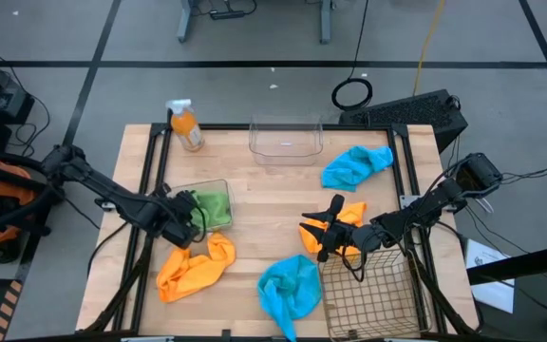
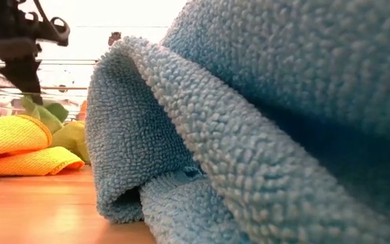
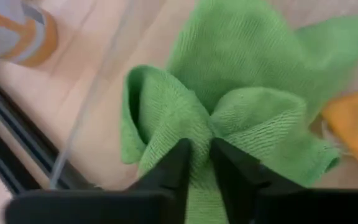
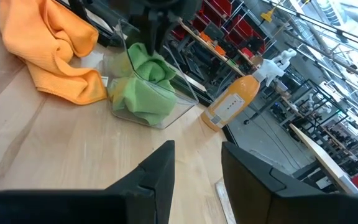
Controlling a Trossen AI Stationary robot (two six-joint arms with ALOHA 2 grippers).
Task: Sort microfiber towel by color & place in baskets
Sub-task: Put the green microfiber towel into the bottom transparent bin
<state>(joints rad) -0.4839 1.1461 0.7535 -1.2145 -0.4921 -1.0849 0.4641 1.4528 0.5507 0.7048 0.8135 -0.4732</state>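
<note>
Green sorting is underway. The clear tub sits directly beneath the left gripper, whose fingers pinch a green towel inside it; next it should finish closing. The right gripper hovers empty, parted, over an orange towel.

My left gripper sits at the tub left of centre; my right gripper hovers beside the wire basket.
</note>
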